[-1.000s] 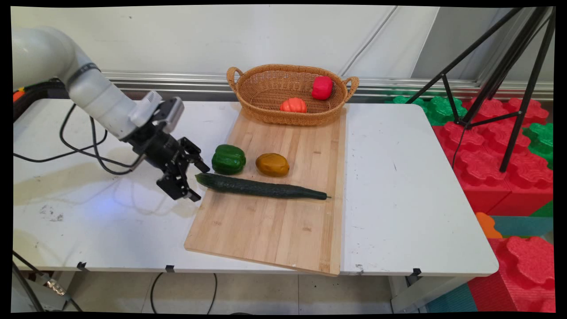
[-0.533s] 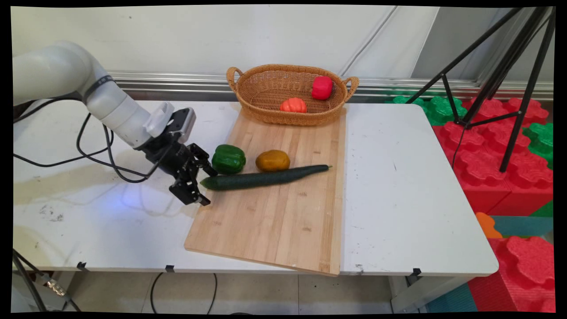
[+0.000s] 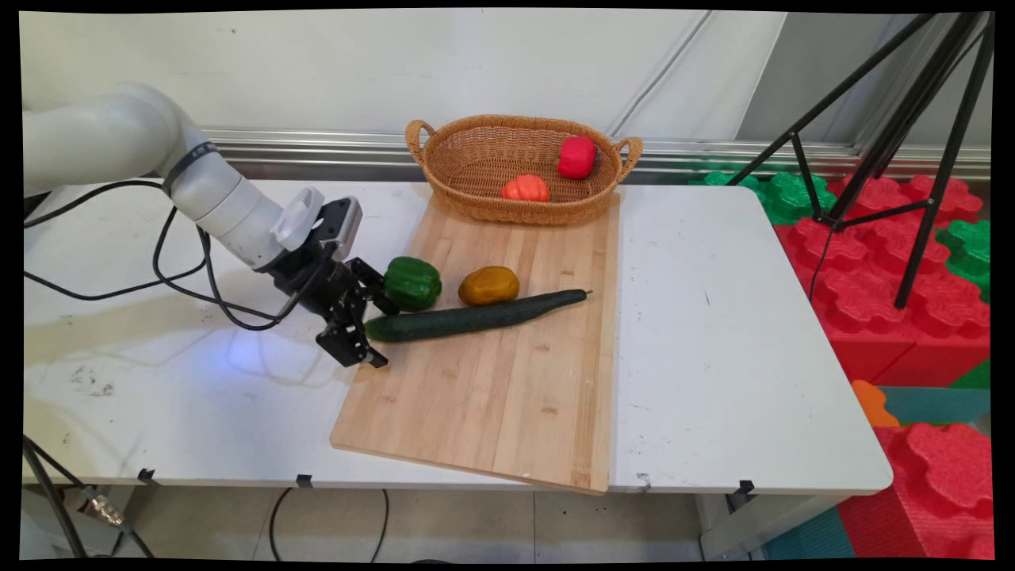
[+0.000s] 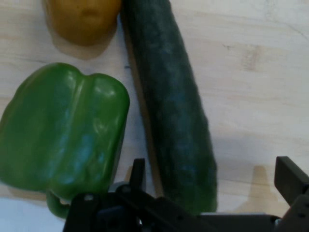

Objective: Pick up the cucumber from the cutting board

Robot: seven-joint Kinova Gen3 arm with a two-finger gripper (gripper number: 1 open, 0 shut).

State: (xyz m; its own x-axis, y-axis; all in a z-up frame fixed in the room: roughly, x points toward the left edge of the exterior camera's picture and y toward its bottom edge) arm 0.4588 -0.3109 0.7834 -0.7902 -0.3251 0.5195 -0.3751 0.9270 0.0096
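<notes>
Two fingers spread wide, and we see our end effector [image 3: 379, 333] [image 4: 212, 191] straddling the near end of the cucumber [image 3: 474, 315] [image 4: 171, 111] on the cutting board [image 3: 492, 404]. Beside one finger sits the green pepper [image 3: 412, 283] [image 4: 63, 133], just beyond it the yellow potato [image 3: 488, 285] [image 4: 82, 19].

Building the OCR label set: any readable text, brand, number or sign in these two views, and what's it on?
No text can be read in either view.
Arm's dark wrist band: faint light marks, too small to read.
Green pepper, cucumber, yellow vegetable, cutting board, basket: no labels or print.
Gripper: no marking visible.
</notes>
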